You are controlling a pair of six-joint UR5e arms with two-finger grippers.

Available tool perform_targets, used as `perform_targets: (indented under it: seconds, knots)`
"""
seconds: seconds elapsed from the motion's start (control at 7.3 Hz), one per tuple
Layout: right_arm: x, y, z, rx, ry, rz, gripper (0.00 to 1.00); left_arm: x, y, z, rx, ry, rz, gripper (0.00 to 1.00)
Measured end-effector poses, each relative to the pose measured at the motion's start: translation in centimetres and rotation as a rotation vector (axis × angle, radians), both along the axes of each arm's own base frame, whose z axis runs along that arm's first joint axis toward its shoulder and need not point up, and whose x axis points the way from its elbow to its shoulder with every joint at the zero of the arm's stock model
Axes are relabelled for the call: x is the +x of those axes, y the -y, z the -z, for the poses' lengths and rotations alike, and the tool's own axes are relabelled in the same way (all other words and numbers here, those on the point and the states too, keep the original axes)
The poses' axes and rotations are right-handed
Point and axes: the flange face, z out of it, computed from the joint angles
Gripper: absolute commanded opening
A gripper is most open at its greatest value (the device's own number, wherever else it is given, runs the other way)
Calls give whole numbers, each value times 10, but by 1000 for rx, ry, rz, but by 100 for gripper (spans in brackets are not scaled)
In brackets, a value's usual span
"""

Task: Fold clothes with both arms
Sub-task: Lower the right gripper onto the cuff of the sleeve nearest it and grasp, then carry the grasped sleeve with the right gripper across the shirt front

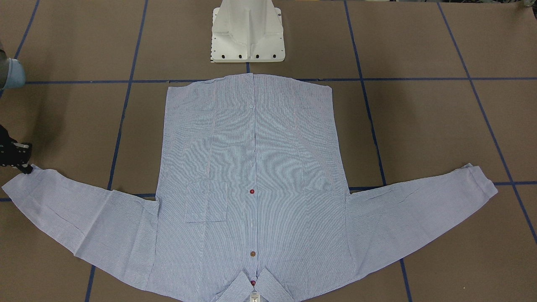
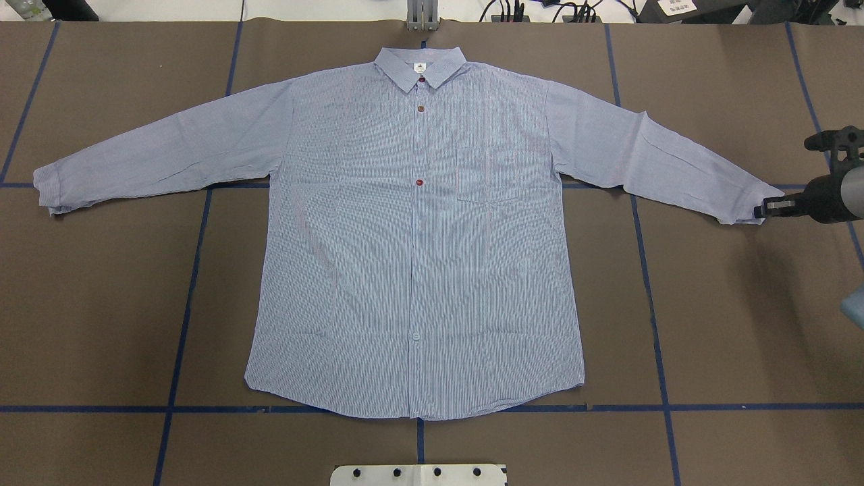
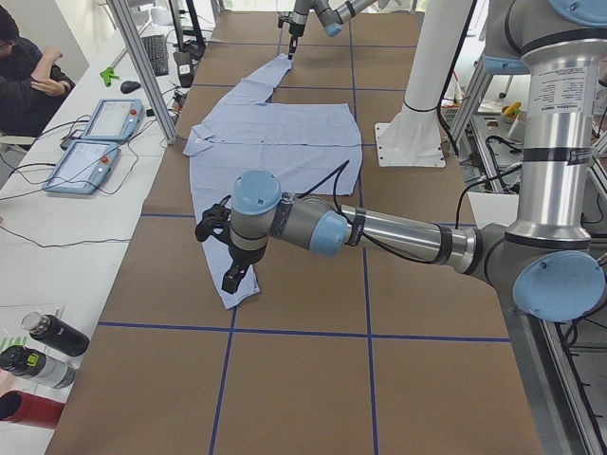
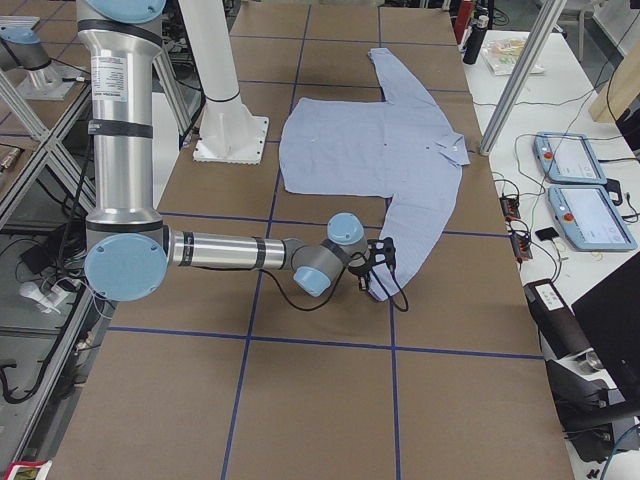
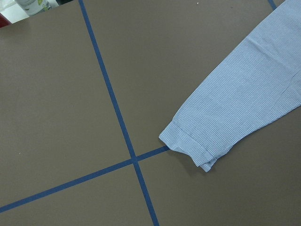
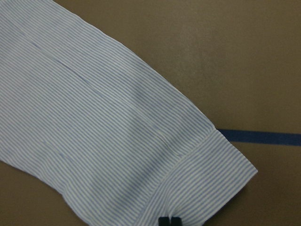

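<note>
Right gripper (image 6: 170, 221): we are reading the fingertips as pressed almost together on the edge of the right cuff (image 6: 211, 160), but cannot tell whether cloth is caught. Left gripper (image 3: 233, 279) is hovering at the left cuff (image 5: 188, 146); its opening cannot be told. Shirt (image 2: 412, 236) is lying flat, buttons up, sleeves spread, on the table (image 2: 101, 304). Risks we are flagging: an edge-only pinch slipping on lift, or uneven pulls dragging and wrinkling the body.

Striped shirt cuff (image 6: 221, 155) on brown table (image 6: 211, 56); claw (image 6: 169, 221) closed on its edge.
</note>
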Motion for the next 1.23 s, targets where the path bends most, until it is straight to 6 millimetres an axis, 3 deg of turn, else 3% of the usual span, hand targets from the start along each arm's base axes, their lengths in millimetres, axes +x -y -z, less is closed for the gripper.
perform_targets:
  seconds: [0.14,0.41,0.55,0.82,1.1,1.23]
  knots:
    - [-9,15,45,-14,-9,0,0,0,0,0,-1,0,1,100]
    - [-37,58,167,-55,-35,-5,0,0,0,0,-3,-1,2,100]
    - [-60,79,231,-80,-38,-10,0,0,0,0,-3,-1,3,100]
    - [-130,96,342,-95,-17,-54,0,0,0,0,-4,-1,3,100]
    - [-206,107,428,-22,24,-116,0,0,0,-1,-5,-1,3,100]
    - [-243,111,462,28,63,-153,0,0,0,-1,-6,-1,3,100]
